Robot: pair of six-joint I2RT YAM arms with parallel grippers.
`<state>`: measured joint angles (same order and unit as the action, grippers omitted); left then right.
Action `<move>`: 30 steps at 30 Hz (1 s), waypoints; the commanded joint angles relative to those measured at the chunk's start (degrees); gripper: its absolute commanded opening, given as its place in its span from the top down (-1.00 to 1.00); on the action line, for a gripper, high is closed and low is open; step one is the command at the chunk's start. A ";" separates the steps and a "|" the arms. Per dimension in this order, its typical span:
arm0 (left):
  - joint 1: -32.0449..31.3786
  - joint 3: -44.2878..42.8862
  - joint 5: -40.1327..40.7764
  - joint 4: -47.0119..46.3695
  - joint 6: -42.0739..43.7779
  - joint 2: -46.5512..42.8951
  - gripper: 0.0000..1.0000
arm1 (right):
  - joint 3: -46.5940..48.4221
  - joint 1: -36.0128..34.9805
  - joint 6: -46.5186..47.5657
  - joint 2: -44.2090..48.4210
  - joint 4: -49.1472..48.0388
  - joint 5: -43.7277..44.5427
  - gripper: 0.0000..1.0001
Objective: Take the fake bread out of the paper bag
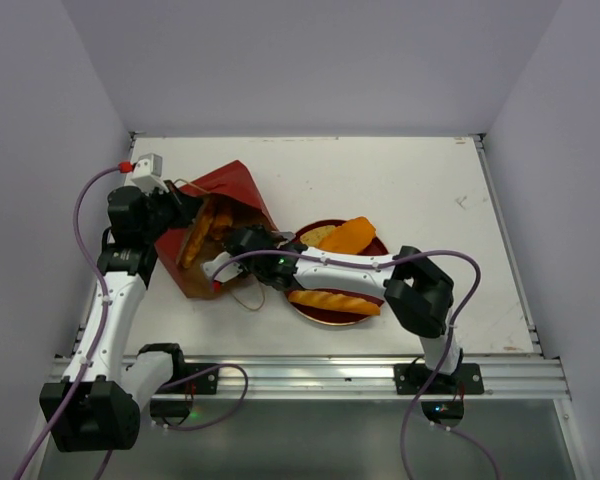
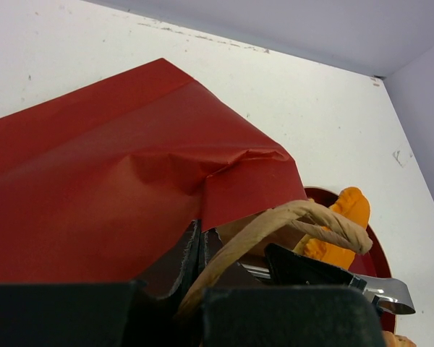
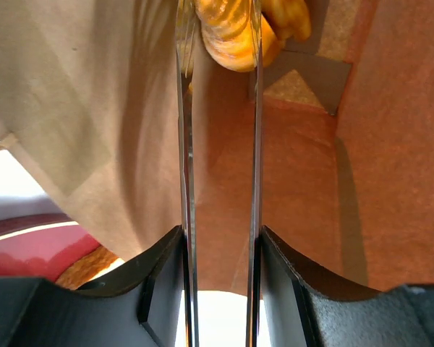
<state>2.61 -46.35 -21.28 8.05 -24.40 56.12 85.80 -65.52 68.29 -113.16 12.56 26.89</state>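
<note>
well, the paper bag (image 1: 230, 190) lies on its side on the white table (image 1: 410, 190), with a red plate (image 1: 330, 320) just beside its mouth. my left gripper (image 1: 187, 213) is clamped on the bag's rim by the cord handle (image 2: 296, 217). my right gripper (image 3: 218, 29) reaches inside the bag, fingers narrowly apart around a golden loaf (image 3: 228, 43); whether they pinch it i cannot tell. more fake bread (image 1: 332, 300) lies on the plate. lavender walls (image 1: 310, 60) rise behind the bag.
</note>
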 commanded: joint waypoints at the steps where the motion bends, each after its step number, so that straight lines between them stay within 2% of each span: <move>1: 0.38 0.29 -1.57 -1.37 0.50 -0.92 1.00 | 2.01 -0.40 2.28 0.84 -4.64 2.90 0.07; 13: 0.38 0.38 -1.49 -1.29 0.32 -1.71 1.00 | 4.20 -0.93 2.99 -1.53 -1.31 5.00 0.05; 24: 0.38 0.56 -1.66 -1.11 0.06 -2.15 1.00 | 5.96 -0.84 4.40 -6.10 -3.33 8.52 0.06; 25: 0.38 0.56 -1.57 -1.11 0.06 -2.24 1.00 | 6.13 -0.84 4.13 -6.19 -3.42 8.61 0.08; 28: 0.38 0.56 -1.49 -1.20 0.06 -2.24 1.00 | 6.14 -0.84 3.43 -5.58 -2.89 9.05 0.34; 29: 0.38 0.56 -1.49 -1.20 -0.03 -2.07 1.00 | 6.05 -0.84 2.90 -5.23 -2.71 8.97 0.55; 30: 0.38 0.56 -1.40 -1.20 -0.03 -2.06 1.00 | 5.87 -0.84 2.64 -4.79 -2.45 8.88 0.63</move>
<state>2.61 -46.02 -21.52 8.03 -24.40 54.94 89.19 -66.15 71.53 -119.85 11.29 33.47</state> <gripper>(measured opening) 0.006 0.251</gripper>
